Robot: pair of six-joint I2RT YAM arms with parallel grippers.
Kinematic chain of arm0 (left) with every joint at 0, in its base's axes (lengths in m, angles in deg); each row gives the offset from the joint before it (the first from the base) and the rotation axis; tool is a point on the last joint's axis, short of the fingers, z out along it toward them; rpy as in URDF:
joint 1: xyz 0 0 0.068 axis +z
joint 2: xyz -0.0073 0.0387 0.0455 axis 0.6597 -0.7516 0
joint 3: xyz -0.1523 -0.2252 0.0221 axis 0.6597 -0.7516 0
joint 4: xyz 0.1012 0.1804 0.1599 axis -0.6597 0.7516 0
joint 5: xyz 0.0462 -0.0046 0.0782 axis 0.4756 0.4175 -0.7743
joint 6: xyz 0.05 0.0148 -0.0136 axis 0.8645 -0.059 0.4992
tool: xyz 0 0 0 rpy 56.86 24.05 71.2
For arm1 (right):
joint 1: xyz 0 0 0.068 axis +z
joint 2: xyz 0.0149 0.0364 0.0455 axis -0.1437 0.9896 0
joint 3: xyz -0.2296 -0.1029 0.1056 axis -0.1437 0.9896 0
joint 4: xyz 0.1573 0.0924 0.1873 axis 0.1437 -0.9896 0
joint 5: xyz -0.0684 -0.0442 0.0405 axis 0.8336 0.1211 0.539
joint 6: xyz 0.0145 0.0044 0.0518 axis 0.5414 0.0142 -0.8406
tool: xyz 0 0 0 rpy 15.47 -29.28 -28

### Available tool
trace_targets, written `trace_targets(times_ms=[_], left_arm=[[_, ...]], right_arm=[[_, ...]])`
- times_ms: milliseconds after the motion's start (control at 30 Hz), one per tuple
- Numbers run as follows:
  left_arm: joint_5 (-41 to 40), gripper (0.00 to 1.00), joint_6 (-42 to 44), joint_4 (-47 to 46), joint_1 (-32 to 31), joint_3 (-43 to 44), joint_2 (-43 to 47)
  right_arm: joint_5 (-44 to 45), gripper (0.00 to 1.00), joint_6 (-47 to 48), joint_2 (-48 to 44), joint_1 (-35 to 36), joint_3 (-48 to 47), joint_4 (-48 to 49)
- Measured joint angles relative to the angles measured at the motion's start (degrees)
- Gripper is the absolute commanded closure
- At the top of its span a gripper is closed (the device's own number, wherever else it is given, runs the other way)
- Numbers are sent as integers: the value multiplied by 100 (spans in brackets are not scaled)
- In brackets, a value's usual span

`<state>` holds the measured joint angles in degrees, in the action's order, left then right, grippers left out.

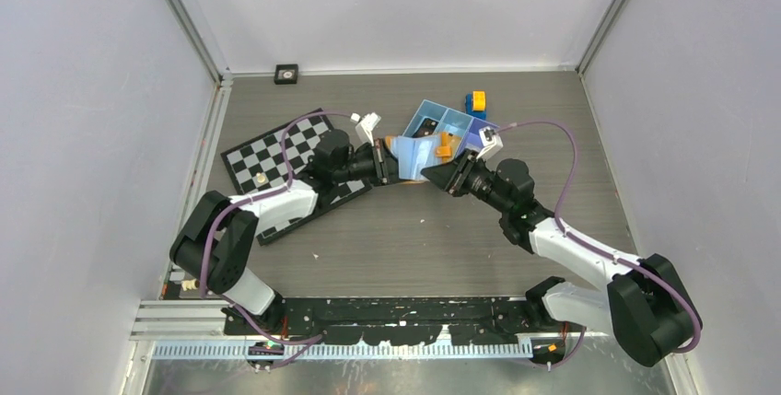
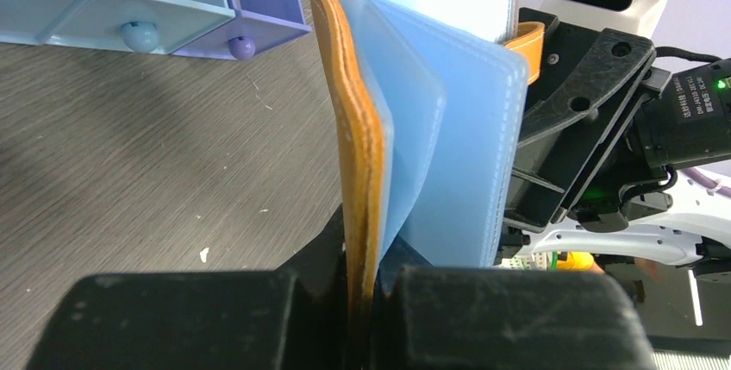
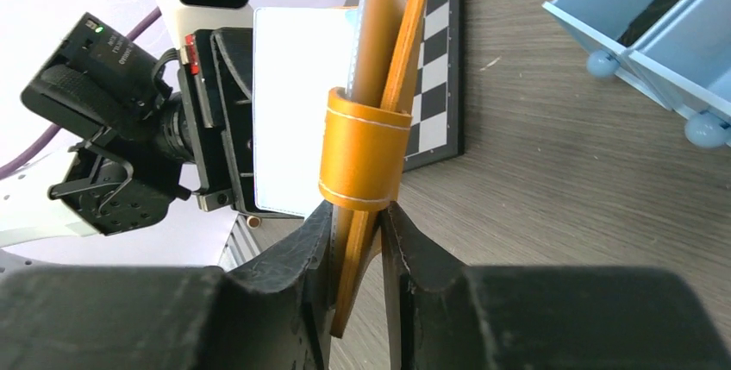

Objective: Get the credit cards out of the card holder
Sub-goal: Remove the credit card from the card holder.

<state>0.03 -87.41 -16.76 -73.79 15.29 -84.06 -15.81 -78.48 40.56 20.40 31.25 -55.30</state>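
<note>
At the left, a chessboard (image 1: 276, 151) is lying on the tabletop (image 1: 414, 238). The left fingers (image 2: 319, 301) are clamping the orange cover of the card holder (image 2: 358, 128), which is standing upright between the two arms, its clear sleeves (image 2: 457, 146) fanning open. The right fingers (image 3: 315, 292) are sitting narrow around its opposite cover edge; whether they are pinching it cannot be told. A blue tray (image 1: 442, 123) is standing just behind
</note>
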Motion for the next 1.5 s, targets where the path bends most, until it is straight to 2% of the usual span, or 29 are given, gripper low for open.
trace_targets(times_ms=[133,233,333,367,400,467,700,933,1067,1300,1433,1500], left_arm=[[-50,100,39,122,-39,0,0],[-59,100,42,125,-76,0,0],[-59,100,55,149,-114,0,0],[-57,100,55,157,-116,0,0],[-59,100,55,157,-118,0,0],[-61,100,52,157,-118,2,0],[-63,100,52,164,-118,2,0],[-83,100,52,238,-105,2,0],[-114,100,37,330,-74,0,0],[-125,100,22,321,-72,-2,0],[-125,100,17,326,-72,-2,0],[-116,100,9,323,-74,-2,0]], right_arm=[[144,68,68,-79,24,0,-271],[334,50,118,-330,55,0,-501],[603,42,177,-697,63,11,-629],[726,44,210,-846,66,17,-669],[804,53,219,-949,66,24,-708],[1019,64,262,-1176,76,52,-802],[1390,84,306,-1464,76,127,-942],[1064,83,321,-1038,74,72,-704],[859,86,321,-627,74,-118,-627],[776,78,330,-529,74,-240,-710],[605,58,328,-310,74,-382,-710],[490,54,319,-197,76,-424,-708]])
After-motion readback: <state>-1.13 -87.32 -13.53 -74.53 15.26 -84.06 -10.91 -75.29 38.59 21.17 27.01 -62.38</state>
